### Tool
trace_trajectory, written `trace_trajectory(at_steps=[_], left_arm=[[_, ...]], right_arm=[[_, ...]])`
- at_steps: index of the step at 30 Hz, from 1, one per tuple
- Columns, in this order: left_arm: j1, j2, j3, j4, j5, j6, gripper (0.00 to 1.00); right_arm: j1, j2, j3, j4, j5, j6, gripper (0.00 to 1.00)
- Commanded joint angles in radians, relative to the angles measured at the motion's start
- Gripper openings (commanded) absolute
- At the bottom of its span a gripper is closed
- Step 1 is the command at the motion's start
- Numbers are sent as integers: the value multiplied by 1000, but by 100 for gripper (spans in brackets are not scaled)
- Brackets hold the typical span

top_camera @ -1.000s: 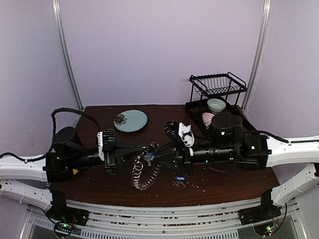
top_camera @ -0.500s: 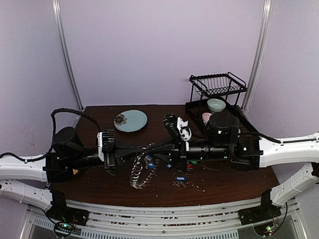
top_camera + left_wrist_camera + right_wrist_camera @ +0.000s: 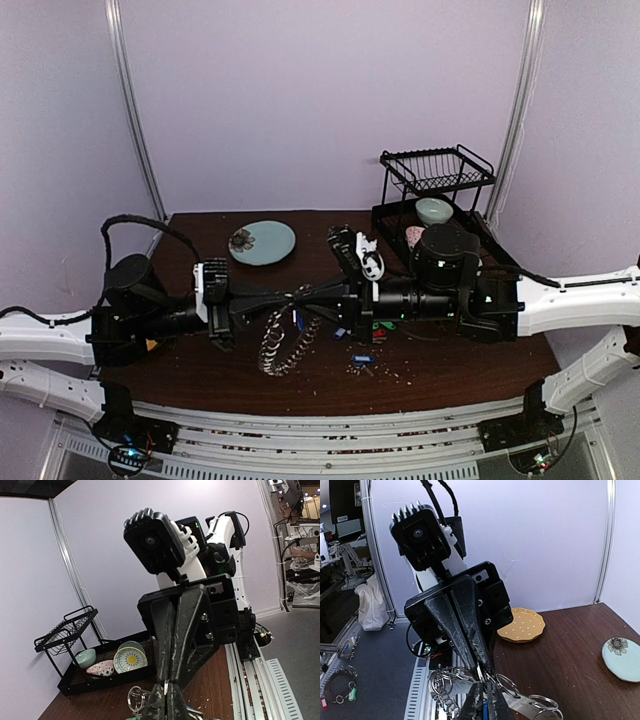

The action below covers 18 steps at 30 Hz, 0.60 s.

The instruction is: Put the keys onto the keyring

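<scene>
the left tool (image 3: pixel 298 297) is pinched shut on the keyring (image 3: pixel 283 348), which hangs just below its tip. the right tool (image 3: pixel 322 297) meets it tip to tip, drawn narrow among the ring's loops; what it pinches cannot be told. loose keys (image 3: pixel 363 359) lie on the surface (image 3: pixel 200 360) below the right tool.

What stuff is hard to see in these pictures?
Top view: keys on the keyring are too small to count.
Left wrist view: the bottom edge cuts off the left claw.
Right wrist view: the right claw sits at the bottom edge; grip unclear.
</scene>
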Motion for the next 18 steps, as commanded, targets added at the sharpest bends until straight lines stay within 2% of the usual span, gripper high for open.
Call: trace_trajectory(at_steps=[1, 6, 7, 9, 14, 18], left_arm=[[-5, -16, 8, 66, 5, 15, 0], [-5, -14, 8, 67, 7, 16, 0], [-5, -12, 10, 68, 7, 16, 0], [-5, -12, 8, 66, 8, 15, 0], [-5, -12, 8, 66, 8, 15, 0], [-5, -2, 13, 63, -39, -12, 0]], right_arm=[[2, -4, 20, 4, -2, -21, 8], [4, 21, 48, -28, -10, -34, 12], [5, 26, 52, -28, -13, -39, 10], [6, 22, 53, -22, -11, -43, 0], [6, -31, 25, -26, 18, -55, 0], [5, -74, 58, -184, 92, -95, 0]])
